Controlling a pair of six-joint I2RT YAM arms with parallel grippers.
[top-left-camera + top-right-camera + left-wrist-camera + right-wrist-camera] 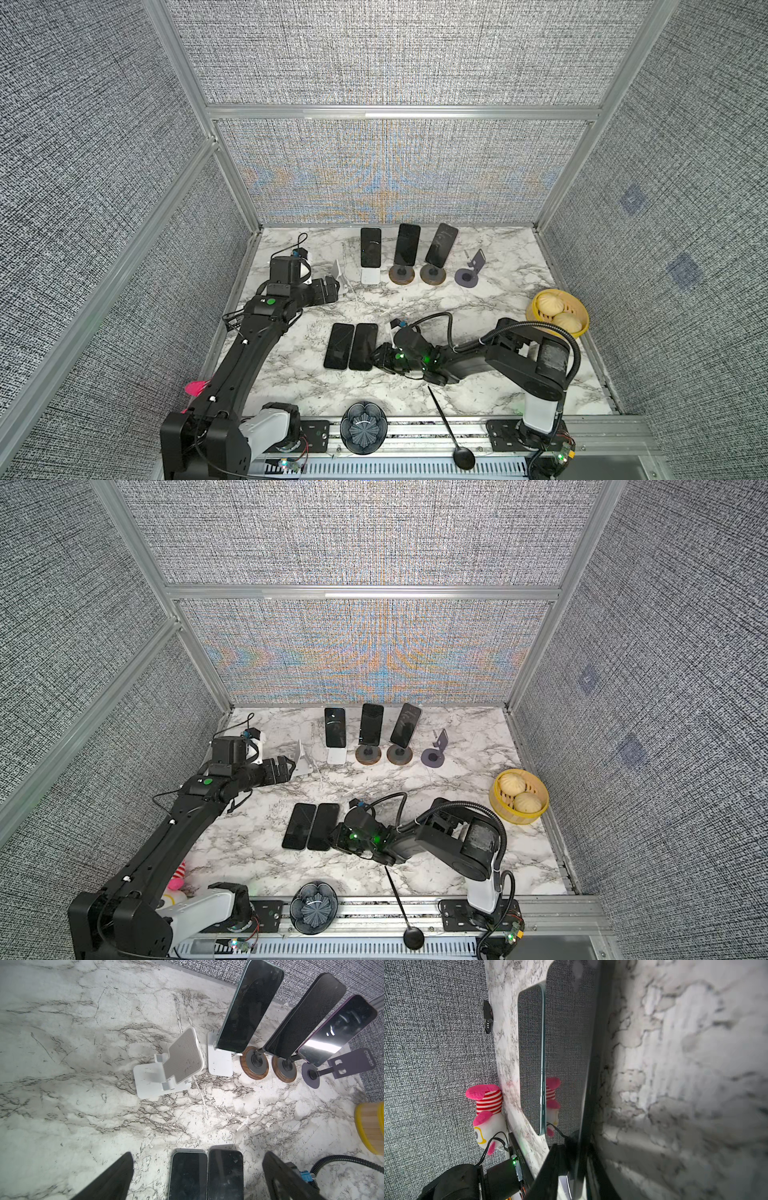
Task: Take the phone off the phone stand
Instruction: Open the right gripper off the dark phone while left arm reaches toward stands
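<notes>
Marble table (498, 299): low-reaching right fingers (548, 1174) at phone (363, 347), grip unclear; left fingers (116, 1180) splayed.

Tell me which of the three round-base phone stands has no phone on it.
The dark purple stand at the right end of the back row. Its cradle is bare, while the two wood-rimmed stands beside it are both occupied.

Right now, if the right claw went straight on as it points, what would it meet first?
The nearer flat phone: the right claw points left at its long edge, seemingly touching it. The second flat phone lies right behind.
</notes>
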